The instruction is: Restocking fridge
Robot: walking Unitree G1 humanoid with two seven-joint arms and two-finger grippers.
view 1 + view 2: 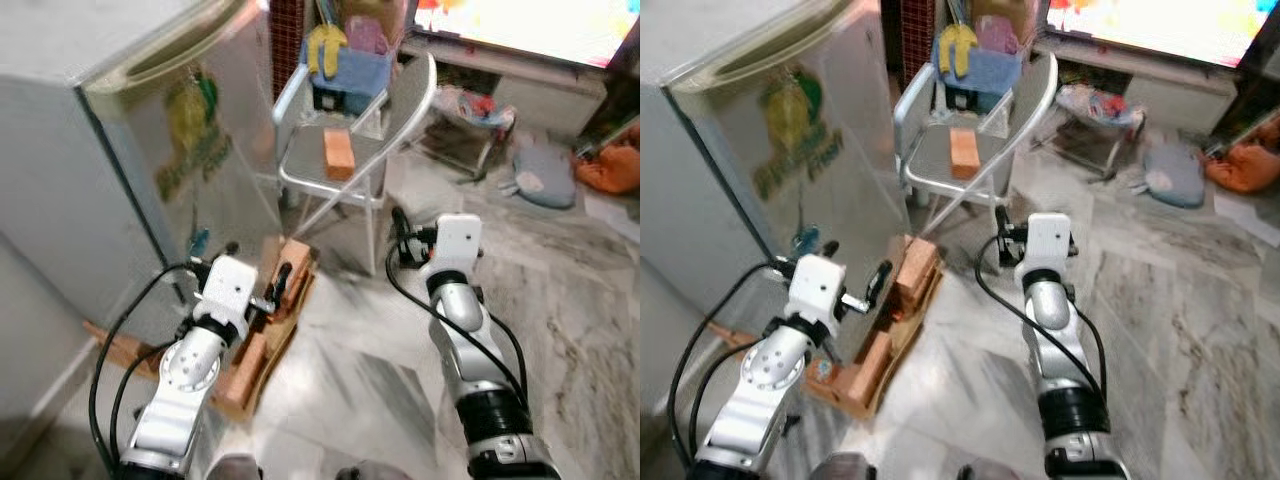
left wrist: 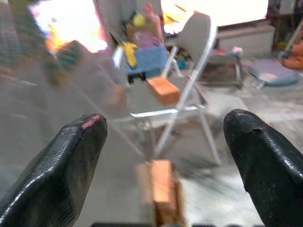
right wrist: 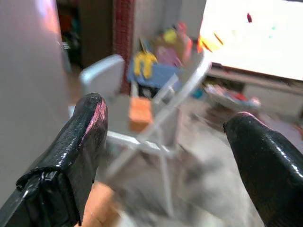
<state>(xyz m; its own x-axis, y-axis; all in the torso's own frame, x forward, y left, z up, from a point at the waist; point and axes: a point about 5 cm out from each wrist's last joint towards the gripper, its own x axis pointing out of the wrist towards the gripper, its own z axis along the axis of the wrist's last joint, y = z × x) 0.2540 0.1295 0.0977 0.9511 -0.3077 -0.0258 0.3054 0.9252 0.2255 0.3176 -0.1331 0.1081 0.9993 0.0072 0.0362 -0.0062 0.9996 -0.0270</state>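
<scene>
The orange brick [image 1: 339,153] on the folding chair [image 1: 405,110], upper centre of frame, looks heavy, stiff and boxy, best pinched across its narrow sides; left gripper [image 2: 165,137] and right gripper [image 3: 165,127] both gape empty

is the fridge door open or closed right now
Closed. The fridge door sits flush against the fridge body, with no gap and no interior showing.

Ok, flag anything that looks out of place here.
An orange block lies loose on the folding chair seat, an odd spot for it. More orange blocks lie on the floor at the closed fridge. Nothing looks spilled.
</scene>
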